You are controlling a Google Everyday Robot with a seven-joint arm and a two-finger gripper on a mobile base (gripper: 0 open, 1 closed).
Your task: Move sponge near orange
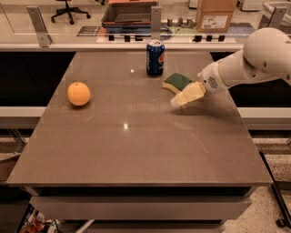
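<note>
1. Brown worktop is noted nearest.
2. End effector is seen right of centre, low over the worktop; open or closed cannot be told.
3. Orange is recorded at left, well apart from the sponge.
4. Sponge (green side up) is found just behind the end effector.
5. Blue can is seen farthest, upright, near the sponge.

Brown table with a soda can, office floor behind.
A blue soda can stands upright near the table's far edge, about midway along it. Beyond the table are a cardboard box at right and an office chair at left. The gripper hovers over the table, right of the can.
</note>
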